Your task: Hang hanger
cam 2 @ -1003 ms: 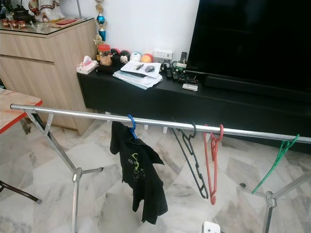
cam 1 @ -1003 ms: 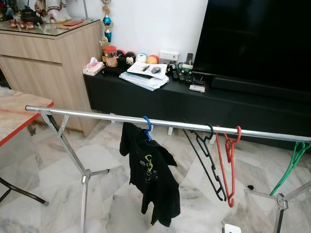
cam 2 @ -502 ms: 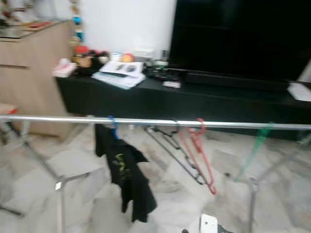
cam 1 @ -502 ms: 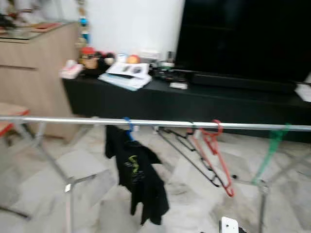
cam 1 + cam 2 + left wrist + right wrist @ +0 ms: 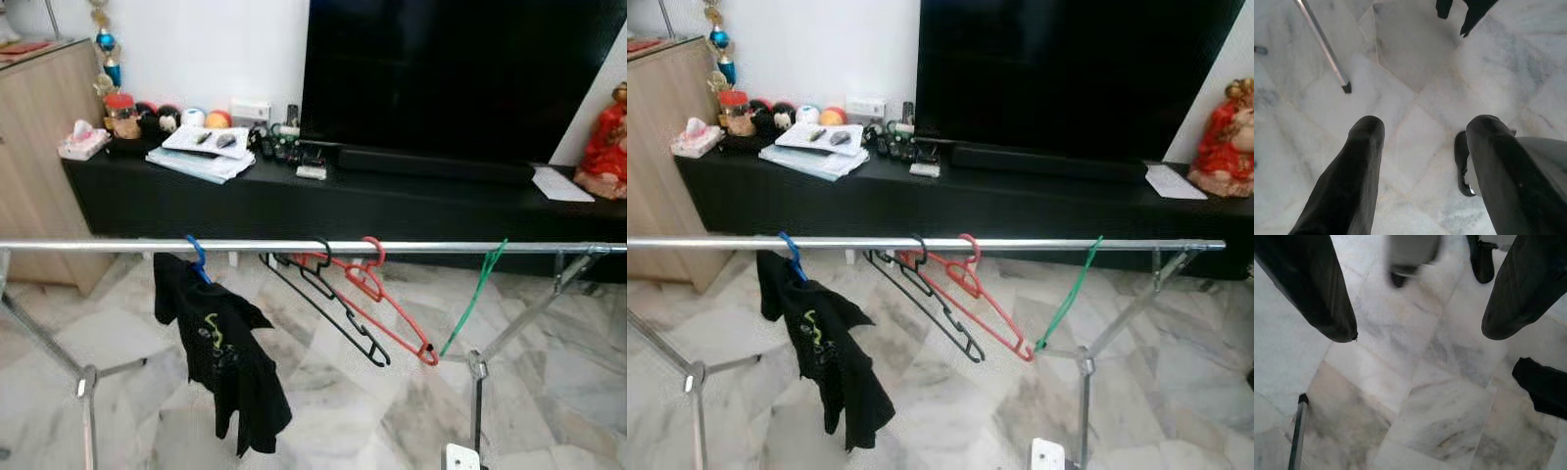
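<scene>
Steel rail [image 5: 294, 246] carries four hangers — blue [image 5: 197, 258] with a black shirt [image 5: 223, 362], black [image 5: 323, 299], red [image 5: 372, 294], green [image 5: 474, 299]. Left claw [image 5: 1422, 171] and right claw [image 5: 1420, 308] hang over marble floor [image 5: 1440, 416] — both spread wide, holding nothing.

White wall [image 5: 196, 49], marble floor [image 5: 333, 411]. A big dark television [image 5: 451, 78] stands on a long black cabinet [image 5: 343, 206]; a wooden sideboard [image 5: 39, 147] stands beside it.

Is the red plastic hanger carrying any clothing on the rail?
No, the red plastic hanger hangs bare on the metal rail; the black shirt hangs from the blue hanger.
</scene>
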Tool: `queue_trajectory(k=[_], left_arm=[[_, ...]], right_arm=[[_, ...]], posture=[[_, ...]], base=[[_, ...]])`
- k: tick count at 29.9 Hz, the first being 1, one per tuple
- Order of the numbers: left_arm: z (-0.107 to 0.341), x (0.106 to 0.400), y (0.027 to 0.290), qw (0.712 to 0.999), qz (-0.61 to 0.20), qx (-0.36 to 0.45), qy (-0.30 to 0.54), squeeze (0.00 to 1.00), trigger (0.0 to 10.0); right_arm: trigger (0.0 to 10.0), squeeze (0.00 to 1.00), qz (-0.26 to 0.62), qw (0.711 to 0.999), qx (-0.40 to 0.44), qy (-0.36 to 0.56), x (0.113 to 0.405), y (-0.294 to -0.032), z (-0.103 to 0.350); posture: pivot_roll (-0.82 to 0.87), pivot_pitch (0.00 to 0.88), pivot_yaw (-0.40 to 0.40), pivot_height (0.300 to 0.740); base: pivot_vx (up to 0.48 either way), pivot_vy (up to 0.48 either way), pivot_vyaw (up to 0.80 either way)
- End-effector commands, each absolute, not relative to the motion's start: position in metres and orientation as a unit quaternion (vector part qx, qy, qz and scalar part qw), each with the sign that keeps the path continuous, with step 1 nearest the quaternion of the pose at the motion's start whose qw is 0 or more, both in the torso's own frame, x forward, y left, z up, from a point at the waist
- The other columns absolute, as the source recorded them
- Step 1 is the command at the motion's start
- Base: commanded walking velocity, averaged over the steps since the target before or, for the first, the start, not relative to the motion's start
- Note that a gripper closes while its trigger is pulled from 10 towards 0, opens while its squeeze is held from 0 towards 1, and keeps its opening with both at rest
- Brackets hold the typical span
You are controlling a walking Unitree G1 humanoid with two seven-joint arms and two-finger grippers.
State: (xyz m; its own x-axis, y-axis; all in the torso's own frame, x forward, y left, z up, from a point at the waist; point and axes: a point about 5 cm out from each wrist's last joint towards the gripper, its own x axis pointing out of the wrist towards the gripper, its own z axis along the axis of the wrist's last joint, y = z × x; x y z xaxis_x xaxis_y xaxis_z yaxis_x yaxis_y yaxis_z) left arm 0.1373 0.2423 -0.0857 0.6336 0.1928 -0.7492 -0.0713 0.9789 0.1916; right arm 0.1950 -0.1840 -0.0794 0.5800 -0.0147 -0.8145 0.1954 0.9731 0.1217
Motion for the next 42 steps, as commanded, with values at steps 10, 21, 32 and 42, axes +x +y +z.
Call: queue_trajectory(k=[10,21,32,42], left_arm=[[-0.0877,0.139,0.2328,0.901,0.062,0.068,0.423,0.0,10.0],[-0.087,0.1461,0.2265,0.903,0.057,0.068,0.42,0.0,10.0],[-0.0879,0.1417,0.2284,0.902,0.058,0.069,0.423,0.0,10.0],[-0.0896,0.1375,0.2296,0.899,0.061,0.057,0.431,0.0,10.0]], right_arm=[[10.0,0.0,-0.065,0.879,0.093,0.463,0.1876,-0.191,-0.0823],[10.0,0.0,-0.06,0.88,0.086,0.464,0.1856,-0.19,-0.0832],[10.0,0.0,-0.06,0.88,0.082,0.463,0.185,-0.1905,-0.0834],[10.0,0.0,-0.06,0.879,0.081,0.465,0.1838,-0.1904,-0.084]], posture=[[0.09,0.037,-0.038,0.74],[0.09,0.037,-0.036,0.74],[0.1,0.023,-0.035,0.74],[0.1,0.007,-0.031,0.74]], base=[[0.0,-0.342,-0.14],[0.0,-0.338,-0.64],[0.0,-0.333,0.0],[0.0,-0.128,-0.08]])
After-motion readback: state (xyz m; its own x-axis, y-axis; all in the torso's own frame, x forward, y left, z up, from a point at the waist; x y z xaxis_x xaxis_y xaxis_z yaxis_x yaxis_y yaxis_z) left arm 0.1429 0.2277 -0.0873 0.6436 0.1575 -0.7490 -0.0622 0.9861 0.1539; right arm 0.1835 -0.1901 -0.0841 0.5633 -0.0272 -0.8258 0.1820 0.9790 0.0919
